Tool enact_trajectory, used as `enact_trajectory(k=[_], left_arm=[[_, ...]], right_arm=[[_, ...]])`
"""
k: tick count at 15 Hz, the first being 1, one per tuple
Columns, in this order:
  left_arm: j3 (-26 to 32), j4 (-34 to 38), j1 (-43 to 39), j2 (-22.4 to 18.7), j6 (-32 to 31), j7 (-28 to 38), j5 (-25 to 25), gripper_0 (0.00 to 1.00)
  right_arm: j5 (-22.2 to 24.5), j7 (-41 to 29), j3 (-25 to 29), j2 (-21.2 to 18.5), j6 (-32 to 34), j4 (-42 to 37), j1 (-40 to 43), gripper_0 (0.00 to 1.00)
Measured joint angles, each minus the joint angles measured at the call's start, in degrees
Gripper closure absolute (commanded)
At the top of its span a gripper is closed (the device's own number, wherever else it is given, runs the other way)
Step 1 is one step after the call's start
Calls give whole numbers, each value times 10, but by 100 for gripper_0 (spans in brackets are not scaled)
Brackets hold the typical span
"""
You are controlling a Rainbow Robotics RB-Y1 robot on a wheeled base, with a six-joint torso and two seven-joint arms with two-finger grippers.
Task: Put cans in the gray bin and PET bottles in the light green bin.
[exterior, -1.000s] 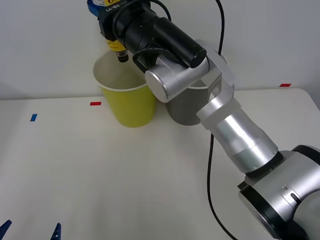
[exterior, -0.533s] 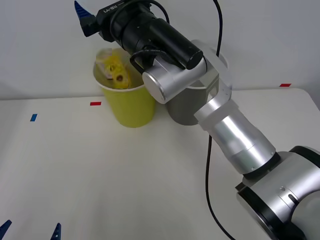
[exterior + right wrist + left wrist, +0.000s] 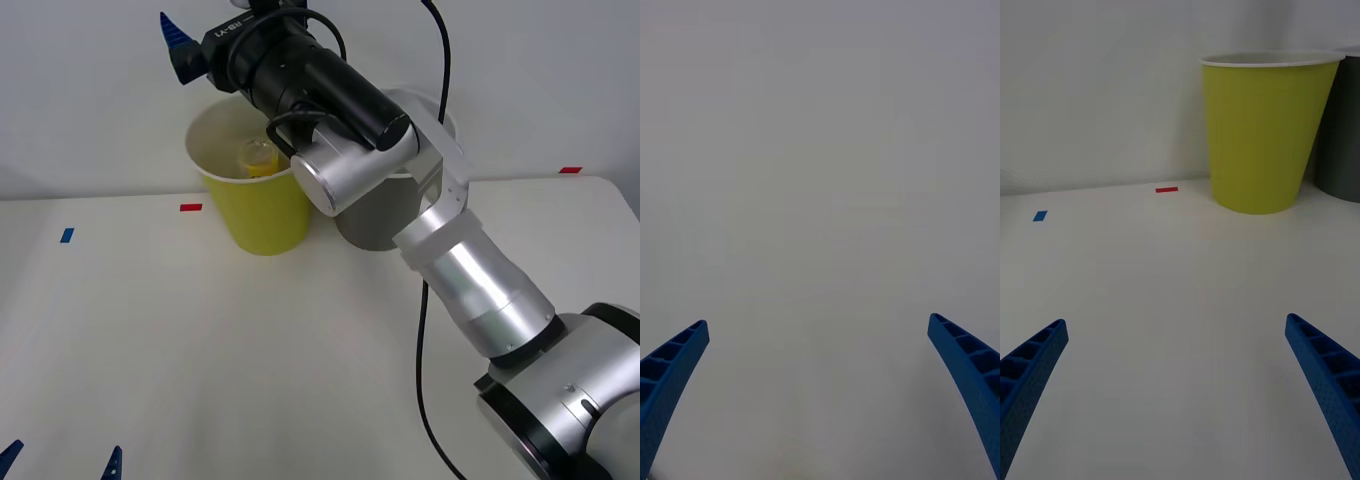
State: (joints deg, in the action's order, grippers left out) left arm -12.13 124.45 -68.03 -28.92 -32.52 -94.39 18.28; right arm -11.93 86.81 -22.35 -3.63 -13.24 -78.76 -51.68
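We had the right gripper (image 3: pixel 180 45) hanging open and empty just above the light green bin (image 3: pixel 262 215), since the PET bottle (image 3: pixel 256 158) lay inside it, gray bin (image 3: pixel 385 215) alongside.

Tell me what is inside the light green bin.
The yellow-labelled PET bottle lies inside the light green bin, its upper part showing against the white inner wall. The bin's depths are hidden by its wall and the right arm.
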Motion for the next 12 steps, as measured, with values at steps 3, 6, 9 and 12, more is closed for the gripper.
enact_trajectory(k=[3,6,9,12], left_arm=[[0,0,0,0,0,0,0,0],[0,0,0,0,0,0,0,0],[0,0,0,0,0,0,0,0],[0,0,0,0,0,0,0,0]], right_arm=[[-1,1,2,-7,-25,-29,10,0],[-11,1,15,-30,-190,-163,37,0],[-39,-2,49,-64,-244,-267,92,0],[-37,-7,64,-100,-247,-339,149,0]])
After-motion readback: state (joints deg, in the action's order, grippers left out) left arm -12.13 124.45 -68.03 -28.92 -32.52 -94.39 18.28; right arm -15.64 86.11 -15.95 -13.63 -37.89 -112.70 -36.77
